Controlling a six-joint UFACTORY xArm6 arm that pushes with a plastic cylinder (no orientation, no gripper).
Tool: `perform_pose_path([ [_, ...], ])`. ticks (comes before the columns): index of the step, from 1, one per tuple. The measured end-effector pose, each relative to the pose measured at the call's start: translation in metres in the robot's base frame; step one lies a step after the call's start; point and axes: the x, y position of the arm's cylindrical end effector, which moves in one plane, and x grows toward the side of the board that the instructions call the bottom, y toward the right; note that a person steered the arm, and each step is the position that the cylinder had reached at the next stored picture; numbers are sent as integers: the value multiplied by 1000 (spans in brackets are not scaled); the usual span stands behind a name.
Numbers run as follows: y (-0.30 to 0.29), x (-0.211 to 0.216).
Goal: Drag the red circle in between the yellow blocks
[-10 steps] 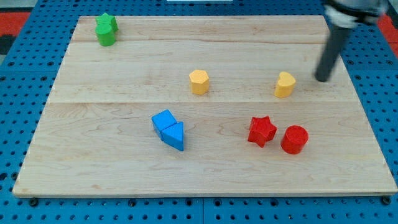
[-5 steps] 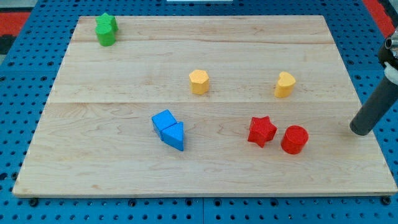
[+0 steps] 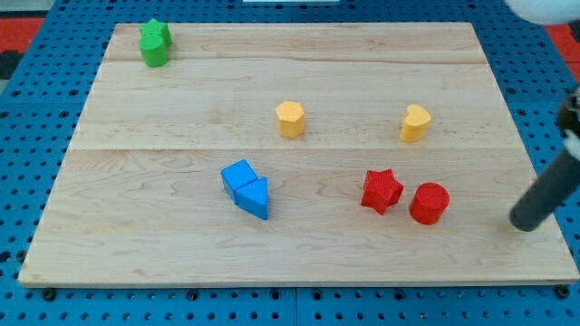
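The red circle [image 3: 429, 203] lies at the lower right of the wooden board [image 3: 181, 235], touching or nearly touching the red star [image 3: 381, 191] on its left. The yellow hexagon [image 3: 290, 119] and the yellow heart-like block [image 3: 415, 123] stand apart in the middle band of the board, above the red blocks. My tip [image 3: 523, 223] rests on the board at the view's right, to the right of and slightly below the red circle, well clear of it.
A blue cube [image 3: 238, 176] and a blue triangle [image 3: 255, 197] touch each other left of centre. Two green blocks [image 3: 154, 43] sit together at the top left corner. The board's right edge is close to my tip.
My tip has moved from beside the yellow heart-like block down the right side of the board to below-right of the red circle. No block has moved.
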Motion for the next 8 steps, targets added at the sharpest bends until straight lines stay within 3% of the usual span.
perform_pose_path([
  [2,0,-1],
  [3,-33,38],
  [4,-55,24],
  [5,-60,-29],
  [6,-39,-16],
  [7,-66,28],
  [8,-85,-11],
])
